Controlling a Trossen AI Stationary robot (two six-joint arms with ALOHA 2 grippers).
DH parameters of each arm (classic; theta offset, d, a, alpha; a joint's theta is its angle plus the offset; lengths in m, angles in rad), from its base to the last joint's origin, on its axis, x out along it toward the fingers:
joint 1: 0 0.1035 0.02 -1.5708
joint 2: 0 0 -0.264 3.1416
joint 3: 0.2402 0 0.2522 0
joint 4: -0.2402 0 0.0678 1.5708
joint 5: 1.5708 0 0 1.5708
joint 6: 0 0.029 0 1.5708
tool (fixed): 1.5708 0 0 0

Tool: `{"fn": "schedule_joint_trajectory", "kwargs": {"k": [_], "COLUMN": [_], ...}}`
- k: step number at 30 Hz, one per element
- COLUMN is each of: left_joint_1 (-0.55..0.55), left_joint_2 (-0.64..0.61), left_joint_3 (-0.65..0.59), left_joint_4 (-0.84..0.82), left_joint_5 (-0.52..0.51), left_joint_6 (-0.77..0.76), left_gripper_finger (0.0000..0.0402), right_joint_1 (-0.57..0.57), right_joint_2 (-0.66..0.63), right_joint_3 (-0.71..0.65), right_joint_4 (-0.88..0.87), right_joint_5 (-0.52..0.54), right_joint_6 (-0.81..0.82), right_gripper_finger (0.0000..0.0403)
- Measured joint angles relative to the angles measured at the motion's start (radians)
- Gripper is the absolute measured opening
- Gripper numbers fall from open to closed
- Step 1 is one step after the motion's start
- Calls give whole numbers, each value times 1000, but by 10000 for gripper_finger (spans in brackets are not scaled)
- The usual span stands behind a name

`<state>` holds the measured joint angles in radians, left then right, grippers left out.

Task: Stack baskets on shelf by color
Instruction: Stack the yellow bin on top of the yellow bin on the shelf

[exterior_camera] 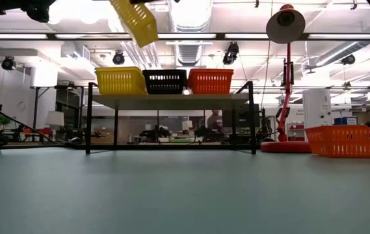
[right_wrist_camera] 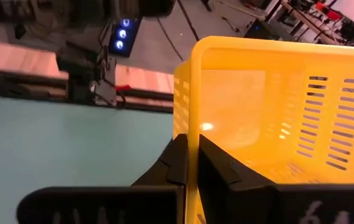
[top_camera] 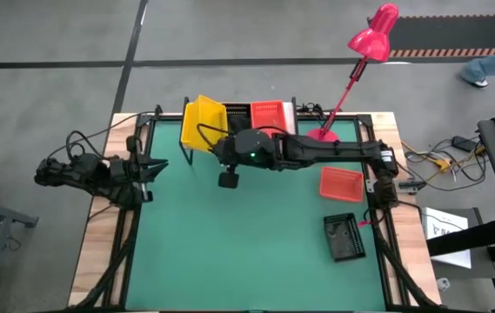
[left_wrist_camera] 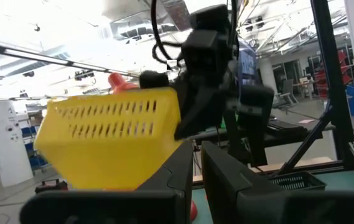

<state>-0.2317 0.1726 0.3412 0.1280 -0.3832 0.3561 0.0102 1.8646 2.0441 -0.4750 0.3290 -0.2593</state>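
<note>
My right gripper [top_camera: 216, 142] is shut on a yellow basket [top_camera: 204, 121], held high and tilted above the shelf's left end; in the low view this basket [exterior_camera: 136, 19] hangs near the top. On the shelf [exterior_camera: 171, 101] a yellow basket [exterior_camera: 119, 80], a black one [exterior_camera: 165, 81] and an orange-red one [exterior_camera: 209, 81] stand side by side on their bottoms. Another orange-red basket [top_camera: 341, 183] and a black one [top_camera: 344, 236] rest on the table at the right. My left gripper [top_camera: 149, 168] waits shut and empty at the table's left edge. My right gripper pinches one side wall of the yellow basket at its rim [right_wrist_camera: 193, 124], near a corner. One finger [right_wrist_camera: 167, 165] is outside the wall and one finger [right_wrist_camera: 226, 171] is inside the basket. The basket is lifted clear and tilted.
A pink-red desk lamp [top_camera: 371, 36] stands with its base [top_camera: 322, 134] at the shelf's right end. My right arm [top_camera: 317, 149] stretches across the far half of the table. The green mat [top_camera: 247, 243] lies bare at the near left.
</note>
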Motion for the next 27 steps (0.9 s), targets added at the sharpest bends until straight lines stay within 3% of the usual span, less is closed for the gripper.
{"fn": "schedule_joint_trajectory", "kwargs": {"k": [27], "left_joint_1": [0], "left_joint_2": [-1], "left_joint_3": [0], "left_joint_4": [-1], "left_joint_5": [0], "left_joint_6": [0], "left_gripper_finger": [17], "right_joint_1": [-94], "right_joint_2": [124], "right_joint_3": [8], "right_joint_4": [118], "right_joint_5": [5], "right_joint_6": [-38], "right_gripper_finger": [13]}}
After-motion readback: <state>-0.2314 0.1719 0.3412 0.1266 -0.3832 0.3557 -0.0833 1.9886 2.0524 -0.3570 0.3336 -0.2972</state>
